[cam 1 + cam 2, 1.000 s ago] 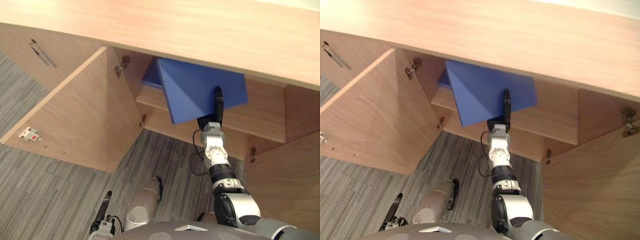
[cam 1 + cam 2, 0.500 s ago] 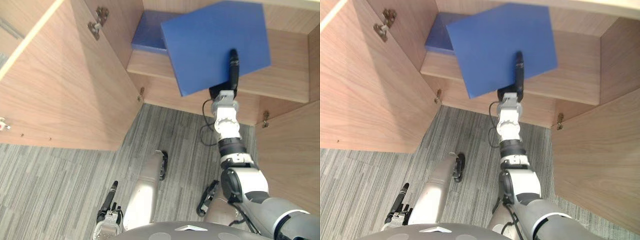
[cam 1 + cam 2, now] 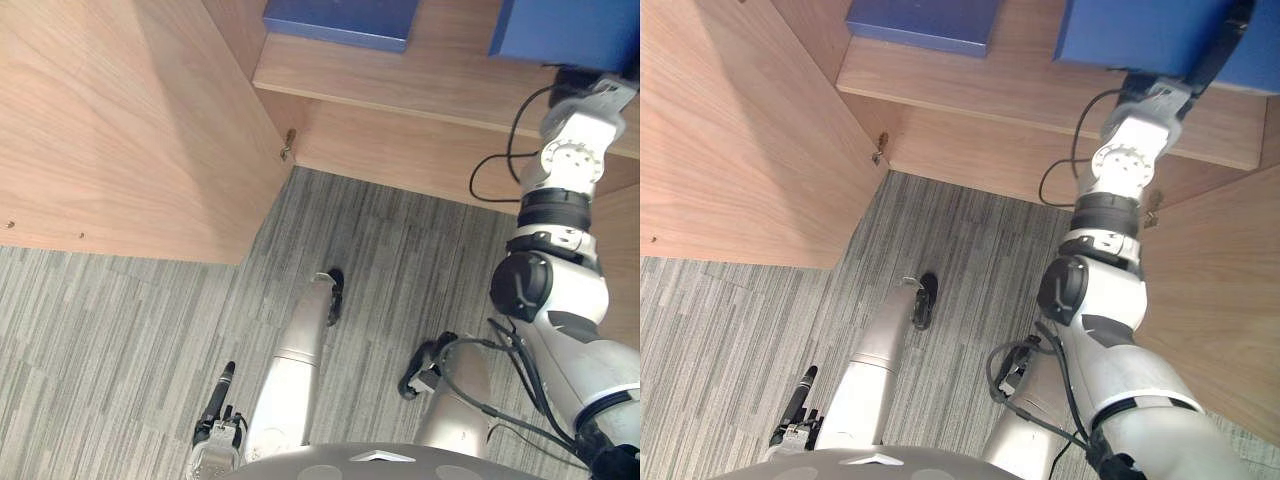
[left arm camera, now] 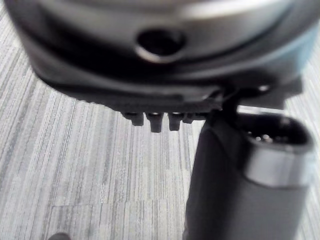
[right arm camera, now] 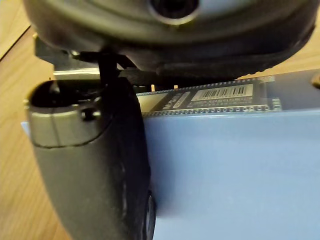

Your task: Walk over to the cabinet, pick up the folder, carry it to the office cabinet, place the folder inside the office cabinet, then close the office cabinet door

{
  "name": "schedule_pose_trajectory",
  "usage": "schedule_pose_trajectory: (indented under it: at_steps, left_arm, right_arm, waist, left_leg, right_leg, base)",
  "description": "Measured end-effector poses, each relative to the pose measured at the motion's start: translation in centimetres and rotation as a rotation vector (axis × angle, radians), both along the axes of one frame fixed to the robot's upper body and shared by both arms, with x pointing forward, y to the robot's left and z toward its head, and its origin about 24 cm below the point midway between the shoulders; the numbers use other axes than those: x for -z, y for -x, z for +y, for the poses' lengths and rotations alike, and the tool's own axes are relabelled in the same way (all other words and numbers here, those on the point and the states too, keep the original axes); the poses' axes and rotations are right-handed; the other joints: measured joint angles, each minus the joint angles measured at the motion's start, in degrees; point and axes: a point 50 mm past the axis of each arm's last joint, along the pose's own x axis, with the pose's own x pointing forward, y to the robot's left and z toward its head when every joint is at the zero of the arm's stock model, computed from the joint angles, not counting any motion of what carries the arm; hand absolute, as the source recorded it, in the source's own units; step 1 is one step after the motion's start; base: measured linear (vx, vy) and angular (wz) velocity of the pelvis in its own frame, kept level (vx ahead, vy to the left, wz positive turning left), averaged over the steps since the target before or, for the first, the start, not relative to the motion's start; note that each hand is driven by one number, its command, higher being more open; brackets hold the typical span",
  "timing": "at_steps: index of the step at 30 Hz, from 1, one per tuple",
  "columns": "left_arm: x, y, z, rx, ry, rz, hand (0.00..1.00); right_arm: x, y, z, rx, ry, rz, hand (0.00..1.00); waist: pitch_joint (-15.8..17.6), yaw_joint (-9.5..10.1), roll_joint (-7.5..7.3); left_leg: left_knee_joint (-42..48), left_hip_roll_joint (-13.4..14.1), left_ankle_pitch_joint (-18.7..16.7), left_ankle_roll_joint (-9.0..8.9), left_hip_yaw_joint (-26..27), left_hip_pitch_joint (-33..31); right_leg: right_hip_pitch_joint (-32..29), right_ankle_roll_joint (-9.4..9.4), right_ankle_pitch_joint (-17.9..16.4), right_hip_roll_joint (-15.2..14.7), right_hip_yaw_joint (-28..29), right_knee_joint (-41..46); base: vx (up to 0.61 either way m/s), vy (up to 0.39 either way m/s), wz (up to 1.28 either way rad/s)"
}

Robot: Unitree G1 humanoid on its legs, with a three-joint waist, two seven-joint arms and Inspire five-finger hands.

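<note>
My right hand [image 3: 1220,45] is raised into the open wooden cabinet and is shut on a blue folder [image 3: 1145,35], which it holds flat over the right part of the shelf [image 3: 440,85]. In the right wrist view the dark thumb [image 5: 100,170] lies across the blue folder [image 5: 230,170]. I cannot tell whether the folder rests on the shelf. A second blue folder [image 3: 340,18] lies on the shelf's left part, apart from the held one. My left hand [image 3: 215,435] hangs low over the carpet with relaxed fingers and holds nothing.
The cabinet's left door [image 3: 120,120] stands wide open and reaches far out to my left. The right door [image 3: 1225,300] is open too, close beside my right arm. Grey striped carpet [image 3: 120,340] covers the floor below.
The camera has tilted down, so the whole picture has shifted. My right hand has carried the folder to the right, clear of the folder lying on the shelf. The left hand has stayed low.
</note>
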Motion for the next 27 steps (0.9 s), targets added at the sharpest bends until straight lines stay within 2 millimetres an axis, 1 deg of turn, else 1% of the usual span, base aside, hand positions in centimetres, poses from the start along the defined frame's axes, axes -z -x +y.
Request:
schedule_pose_trajectory:
  at_steps: [1, 3, 5, 6, 7, 10, 11, 14, 20, 22, 24, 27]
  left_arm:
    - [0.0, 0.0, 0.0, -0.002, 0.000, 0.001, 1.00]
    - [0.0, 0.1, 0.0, -0.004, 0.000, 0.006, 1.00]
    - [0.0, 0.1, 0.1, -0.008, -0.002, 0.009, 1.00]
    - [0.0, 0.0, 0.1, -0.010, -0.004, 0.008, 1.00]
    - [-0.1, -0.3, 0.1, -0.010, -0.006, 0.003, 1.00]
    - [-0.3, -0.8, 0.3, -0.027, -0.010, -0.010, 1.00]
    - [-0.3, -0.9, 0.4, -0.029, -0.013, -0.014, 1.00]
    - [-0.3, -0.7, 0.6, -0.055, -0.014, -0.005, 1.00]
    - [-0.3, -0.3, 1.1, -0.102, -0.016, 0.007, 1.00]
    - [-0.3, -0.3, 1.1, -0.103, -0.016, 0.005, 1.00]
    - [-0.4, -0.4, 1.2, -0.108, -0.021, 0.000, 1.00]
    - [-0.5, -0.5, 1.4, -0.108, -0.027, -0.012, 1.00]
  right_arm:
    - [-0.4, 0.0, -0.1, 0.002, 0.000, -0.005, 0.00]
    - [-1.8, 0.2, -0.5, 0.007, -0.002, -0.023, 0.00]
    - [-2.8, 0.2, -0.3, -0.001, -0.004, -0.045, 0.00]
    - [-3.7, 0.3, -0.1, -0.009, -0.004, -0.065, 0.00]
    - [-4.4, 0.5, -0.2, -0.005, -0.001, -0.082, 0.00]
    - [-5.0, 0.8, -1.1, 0.009, -0.010, -0.074, 0.00]
    - [-5.2, 0.9, -1.3, 0.012, -0.016, -0.074, 1.00]
    - [-5.8, 0.9, -1.1, -0.010, -0.052, -0.089, 1.00]
    - [-5.9, 0.9, -1.0, -0.010, -0.059, -0.087, 1.00]
    - [-6.3, 0.9, -0.9, -0.014, -0.059, -0.098, 1.00]
    - [-7.1, 1.1, -0.7, -0.020, -0.058, -0.122, 1.00]
    - [-7.3, 1.0, -0.6, -0.025, -0.049, -0.128, 1.00]
  waist:
    - [0.0, 0.01, 0.01]
    - [0.2, 0.20, 0.44]
    - [0.3, 0.22, 0.64]
    - [0.4, 0.26, 0.78]
    - [0.7, 0.43, 1.23]
    - [0.8, 1.47, 1.37]
    - [0.8, 1.78, 1.38]
    - [1.4, 1.78, 1.62]
    - [1.4, 2.01, 1.60]
    - [1.4, 2.11, 1.60]
    - [1.5, 2.05, 1.61]
    - [1.5, 2.23, 1.61]
  left_leg:
    - [0.0, 0.0, 0.1, -0.04, 0.0, -0.1]
    - [-0.2, -0.1, 0.7, -0.09, -0.4, -0.4]
    - [-0.3, -0.1, 1.0, -0.25, -0.7, -0.9]
    - [-0.3, -0.2, 1.3, -0.41, -0.9, -1.6]
    - [-0.3, -0.4, 1.6, -0.61, -1.4, -2.1]
    - [-0.6, -1.0, 2.2, -0.91, -1.7, -2.8]
    - [-0.6, -1.0, 2.4, -1.04, -1.8, -3.4]
    - [-0.5, -1.1, 2.7, -1.29, -2.1, -4.6]
    - [-0.1, -1.1, 2.9, -1.56, -2.1, -5.5]
    - [-0.1, -1.0, 3.0, -1.60, -2.0, -5.6]
    - [-0.1, -1.0, 3.1, -1.74, -2.0, -6.0]
    - [-0.1, -1.0, 3.2, -1.83, -2.0, -6.0]
  right_leg:
    - [-0.2, -0.05, 0.0, 0.0, 0.0, 0.1]
    - [-0.4, -0.39, -0.2, 0.0, -0.4, 0.4]
    - [-0.9, -0.65, -0.3, 0.0, -0.6, 0.7]
    - [-1.5, -0.91, -0.5, -0.1, -0.8, 1.0]
    - [-1.7, -1.08, -0.6, -0.1, -1.3, 1.3]
    - [-2.6, -1.50, -0.8, -0.7, -1.4, 2.0]
    - [-3.2, -1.52, -0.8, -0.7, -1.4, 2.3]
    - [-4.4, -1.60, -0.9, -0.7, -1.5, 3.0]
    - [-5.5, -1.71, -0.9, -0.7, -1.2, 3.9]
    - [-5.8, -1.75, -0.9, -0.7, -1.0, 4.1]
    - [-6.4, -1.86, -1.0, -0.7, -0.9, 4.4]
    - [-6.5, -2.12, -1.1, -0.7, -0.9, 4.6]
  base:
    - [-0.02, -0.048, 0.05]
    - [-0.01, -0.046, 0.06]
    - [-0.01, -0.041, 0.06]
    - [-0.01, -0.043, 0.12]
    - [-0.02, -0.033, 0.14]
    - [-0.02, -0.027, 0.14]
    - [-0.03, -0.020, 0.08]
    - [-0.04, -0.009, 0.05]
    - [0.00, 0.000, 0.00]
    - [0.00, 0.000, 0.00]
    - [0.00, 0.000, 0.00]
    - [0.00, 0.000, 0.00]
